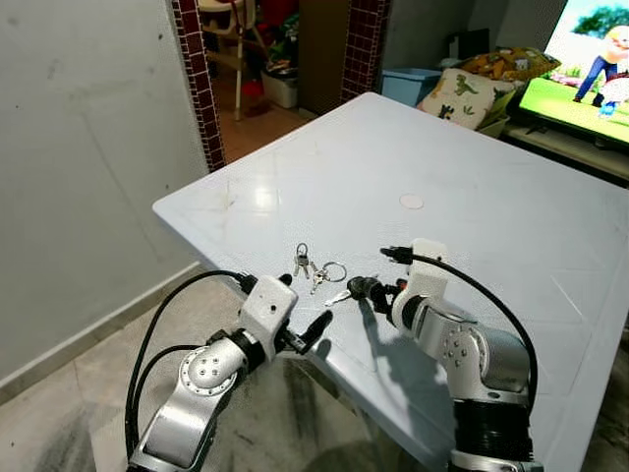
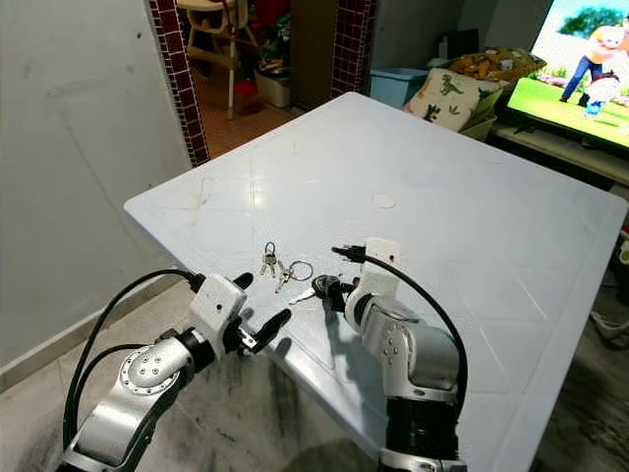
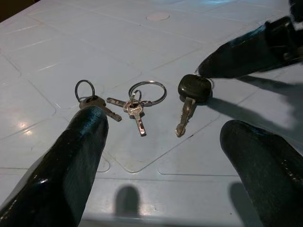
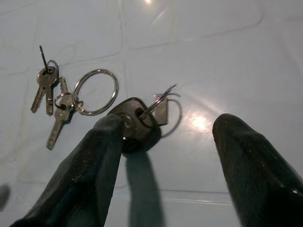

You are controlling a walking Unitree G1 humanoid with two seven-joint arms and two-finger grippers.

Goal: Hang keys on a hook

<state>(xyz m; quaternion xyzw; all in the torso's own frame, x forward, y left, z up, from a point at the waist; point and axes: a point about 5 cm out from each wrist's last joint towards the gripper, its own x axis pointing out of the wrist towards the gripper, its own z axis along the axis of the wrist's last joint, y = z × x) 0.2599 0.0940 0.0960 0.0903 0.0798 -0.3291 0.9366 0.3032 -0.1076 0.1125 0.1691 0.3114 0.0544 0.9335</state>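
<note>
Home living room: television (image 1: 590, 59) is showing a cartoon, dinosaur-print cushion (image 1: 460, 95) is lying beyond white plastic table (image 1: 491, 226), high chair (image 1: 231, 25) is standing past tiled doorway (image 1: 197, 79).

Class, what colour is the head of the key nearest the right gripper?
Black head on the key, with a silver blade; clearest in the left wrist view.

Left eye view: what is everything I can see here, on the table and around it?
Table: one, white, in front of the robot.
Small keys: a few, silver, on rings, near the table's front edge.
Black-headed key: one, beside the small keys, touched by a right finger.
Cushion: one, dinosaur print, beyond the table.
Screen: one, showing a cartoon, far right.
High chair: one, pale, through the doorway.
Left gripper: open, at the table edge.
Right gripper: open, over the black-headed key.
</note>
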